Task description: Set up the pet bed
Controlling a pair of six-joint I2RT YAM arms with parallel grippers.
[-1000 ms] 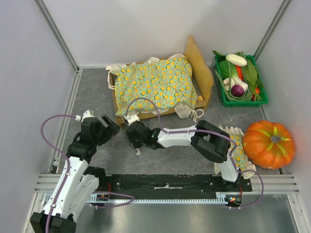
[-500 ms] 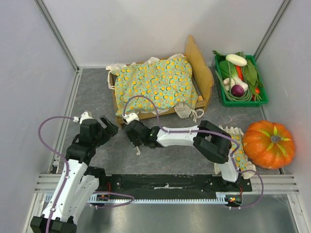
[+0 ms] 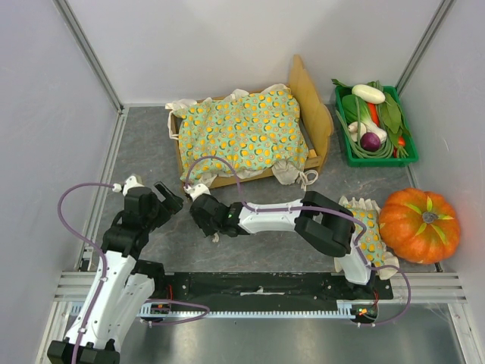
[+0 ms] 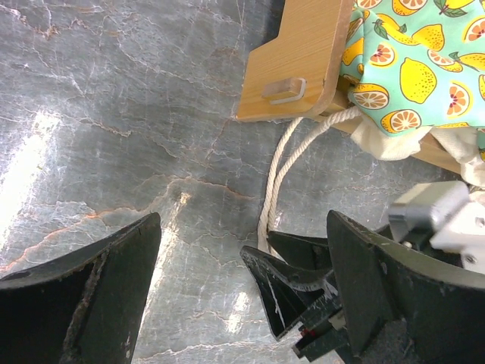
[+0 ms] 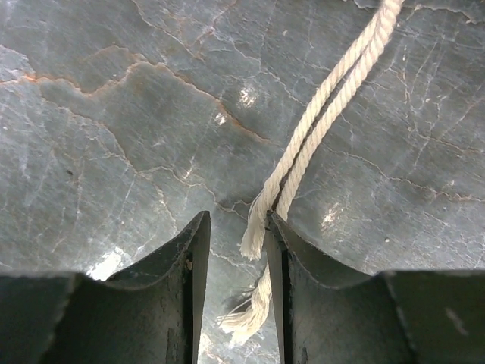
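The pet bed (image 3: pixel 314 103), light wood with a tall headboard on the right, stands at the back centre under the green fruit-print blanket (image 3: pixel 242 130). Its foot corner (image 4: pixel 295 61) shows in the left wrist view, with a doubled white cord (image 4: pixel 279 178) hanging from it onto the floor. My right gripper (image 3: pixel 200 215) sits low over the cord's frayed end (image 5: pixel 261 227). Its jaws are narrowly apart and the cord touches the right finger (image 5: pixel 284 250). My left gripper (image 3: pixel 171 199) is wide open and empty just left of it. The right gripper's fingers (image 4: pixel 292 277) lie below the left jaws.
The small matching pillow (image 3: pixel 373 236) lies under the right arm's base at the front right. An orange pumpkin (image 3: pixel 419 225) sits beside it. A green crate of vegetables (image 3: pixel 375 125) stands at the back right. Grey walls close in left, back and right.
My right gripper has shifted only slightly, close to the left gripper and the bed's foot corner. The left gripper has eased slightly back and left. The cord end stays put.
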